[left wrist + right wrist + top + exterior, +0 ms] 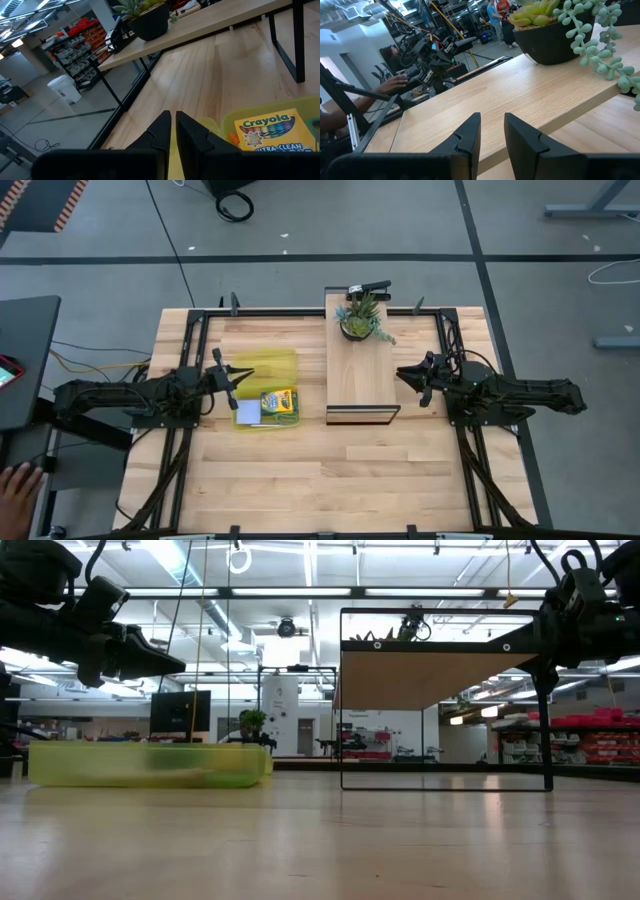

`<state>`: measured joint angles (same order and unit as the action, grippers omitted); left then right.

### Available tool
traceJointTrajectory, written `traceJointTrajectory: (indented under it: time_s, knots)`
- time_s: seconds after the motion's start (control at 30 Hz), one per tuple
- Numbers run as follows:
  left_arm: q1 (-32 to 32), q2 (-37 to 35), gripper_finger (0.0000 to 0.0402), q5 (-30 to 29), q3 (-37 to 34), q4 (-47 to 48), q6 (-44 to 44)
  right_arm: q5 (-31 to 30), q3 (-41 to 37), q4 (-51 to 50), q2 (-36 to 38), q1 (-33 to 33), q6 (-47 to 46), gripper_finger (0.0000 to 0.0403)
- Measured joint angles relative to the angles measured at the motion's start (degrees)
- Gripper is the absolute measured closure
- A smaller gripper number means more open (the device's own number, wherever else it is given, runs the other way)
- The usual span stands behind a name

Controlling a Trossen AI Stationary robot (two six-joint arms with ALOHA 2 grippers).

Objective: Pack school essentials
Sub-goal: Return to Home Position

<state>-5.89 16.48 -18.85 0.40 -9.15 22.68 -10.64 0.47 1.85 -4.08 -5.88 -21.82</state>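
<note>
Though near the left fingers (161,134), crayon box (272,131) apart, inside yellow case (270,365).

It was a lab hall. Across the top ran white ceiling strip lights (185,560); red-stocked metal shelving (590,732) stood far right.

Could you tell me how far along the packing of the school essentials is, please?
Done: the crayon box and notepad lie in the yellow case. In hand: nothing; the left gripper and right gripper hover empty. Left: seemingly only parking the arms.
</note>
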Motion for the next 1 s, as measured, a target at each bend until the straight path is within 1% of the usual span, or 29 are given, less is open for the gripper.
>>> traceJointTrajectory:
  time_s: [0.33, 0.67, 1.0]
  knots:
    - [0.0, 0.0, 0.0378, 0.0, 0.0, 0.0, 0.0, 0.0, 0.0, 0.0, 0.0, 0.0, 0.0, 0.031]
    - [0.0, 0.0, 0.0366, 0.0, 0.0, 0.0, 0.0, 0.0, 0.0, 0.0, 0.0, 0.0, 0.0, 0.031]
    - [0.0, 0.0, 0.0378, 0.0, 0.0, 0.0, 0.0, 0.0, 0.0, 0.0, 0.0, 0.0, 0.0, 0.031]
